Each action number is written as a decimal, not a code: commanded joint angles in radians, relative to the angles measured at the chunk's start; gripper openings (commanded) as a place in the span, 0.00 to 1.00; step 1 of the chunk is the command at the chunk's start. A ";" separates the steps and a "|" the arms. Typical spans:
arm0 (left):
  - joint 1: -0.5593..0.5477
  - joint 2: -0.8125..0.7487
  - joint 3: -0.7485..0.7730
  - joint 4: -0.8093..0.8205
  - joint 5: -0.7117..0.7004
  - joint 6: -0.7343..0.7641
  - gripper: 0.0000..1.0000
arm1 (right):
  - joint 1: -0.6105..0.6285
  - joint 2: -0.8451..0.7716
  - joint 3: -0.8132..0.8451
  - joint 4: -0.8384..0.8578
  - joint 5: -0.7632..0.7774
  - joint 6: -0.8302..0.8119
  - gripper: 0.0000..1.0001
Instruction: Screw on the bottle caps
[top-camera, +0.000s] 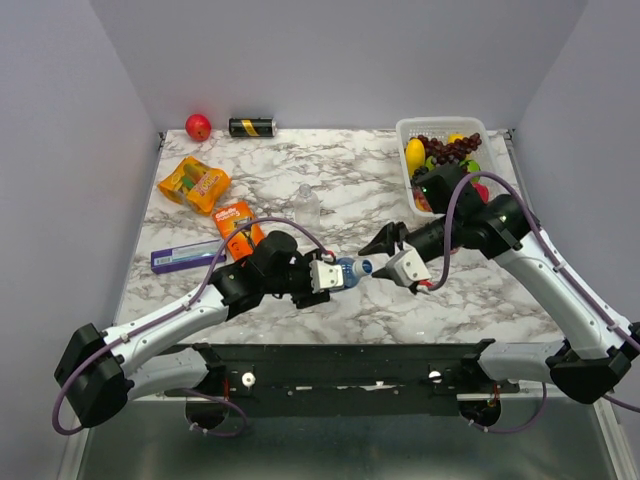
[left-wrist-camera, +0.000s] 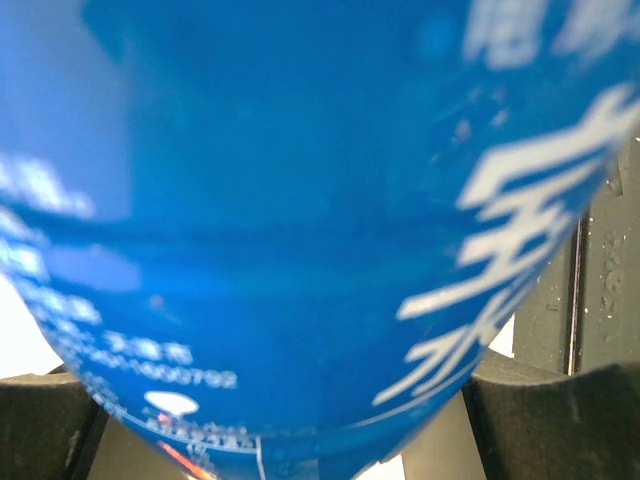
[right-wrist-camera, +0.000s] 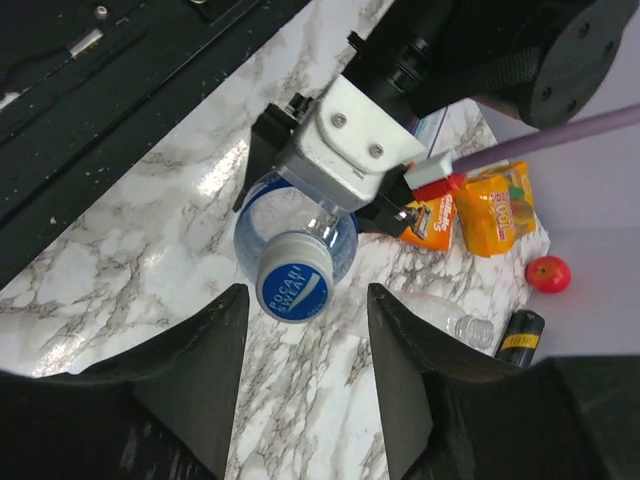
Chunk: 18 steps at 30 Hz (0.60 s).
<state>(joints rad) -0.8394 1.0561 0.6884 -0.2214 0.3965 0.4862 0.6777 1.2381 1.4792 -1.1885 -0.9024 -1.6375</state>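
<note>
Along the far edge of the marble table (top-camera: 350, 170), at its left corner, sit a red ball (top-camera: 198, 126) and, just right of it, a black-and-gold can (top-camera: 252, 127) lying on its side. Nearer the left edge lie an orange snack packet (top-camera: 193, 184), a smaller orange carded pack (top-camera: 238, 226) and a long blue-purple box (top-camera: 186, 258). A clear unlabelled bottle (top-camera: 307, 203) rests around mid-table, just beyond the left gripper.

Toward the near edge, close to the middle, the left gripper (top-camera: 335, 275) is clamped around the blue-labelled bottle (top-camera: 348, 270). It holds the bottle on its side above the tabletop, neck pointing right. In the left wrist view the blue label with white lettering fills almost everything, with a dark finger at each lower corner.

A blue cap (right-wrist-camera: 293, 277) printed POCARI SWEAT sits on the bottle's neck; how tightly it sits cannot be told. The right gripper (top-camera: 378, 262) faces it head-on, its fingers apart on either side of the cap. In the right wrist view marble shows between each finger and the cap, so they are not touching.

At the far right corner stands a white basket (top-camera: 405, 130) holding purple grapes (top-camera: 452, 148) and a yellow fruit (top-camera: 414, 156).
</note>
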 joint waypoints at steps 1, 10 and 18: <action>0.003 0.010 0.031 0.002 0.019 0.008 0.00 | 0.023 0.011 0.023 -0.132 0.007 -0.126 0.57; 0.005 0.013 0.036 0.008 0.022 0.008 0.00 | 0.056 0.026 0.018 -0.122 0.029 -0.116 0.49; 0.005 0.013 0.039 0.010 0.025 0.034 0.00 | 0.063 0.046 0.019 -0.066 0.060 -0.091 0.34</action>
<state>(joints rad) -0.8387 1.0698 0.6930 -0.2359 0.3973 0.5095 0.7269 1.2613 1.4841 -1.2613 -0.8738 -1.7443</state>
